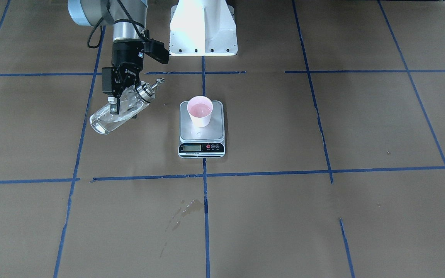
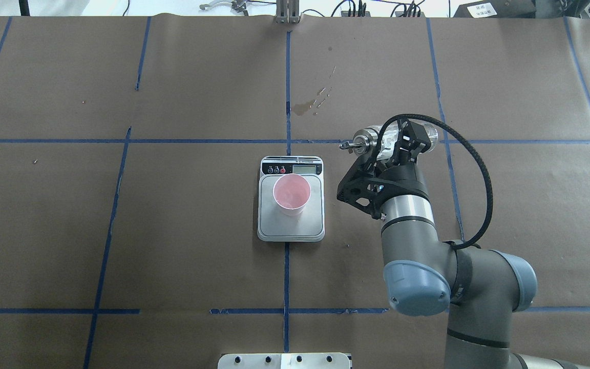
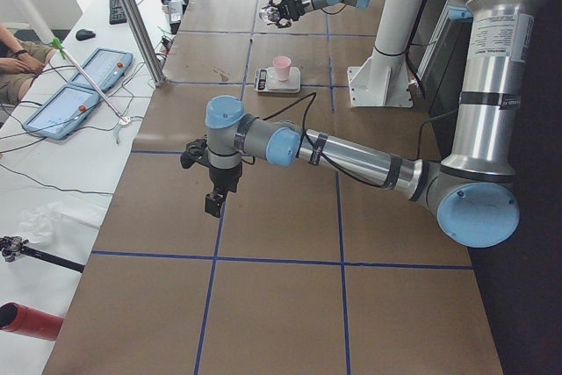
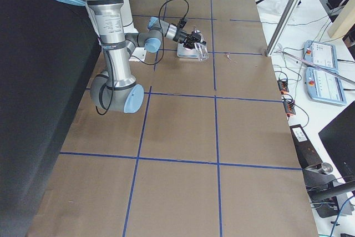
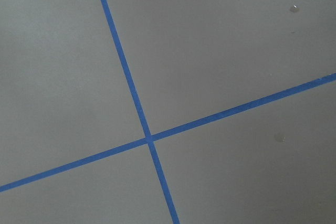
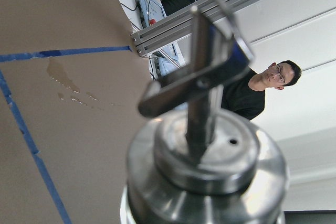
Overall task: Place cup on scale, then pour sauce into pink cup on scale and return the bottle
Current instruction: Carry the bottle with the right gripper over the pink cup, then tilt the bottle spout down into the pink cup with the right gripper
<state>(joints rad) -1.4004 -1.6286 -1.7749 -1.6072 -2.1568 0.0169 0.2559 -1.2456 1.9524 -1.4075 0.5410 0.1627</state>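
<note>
Nearest the robot's edge, at mid-tabletop, the cup [image 1: 199, 111] stands upright on the scale [image 1: 202, 133]. Just beyond it and to the right, the right gripper [image 1: 124, 110] has its jaws clamped round the body of the bottle [image 1: 104, 121]. The bottle hangs off the tabletop, tipped almost level, with its spout toward the scale but short of the cup. I judge it to be smooth glass, slippery and breakable, so mid-body is the safest hold. Far toward the tabletop's left edge hangs the left gripper [image 3: 215, 198]; its jaws stand wide open.
</note>
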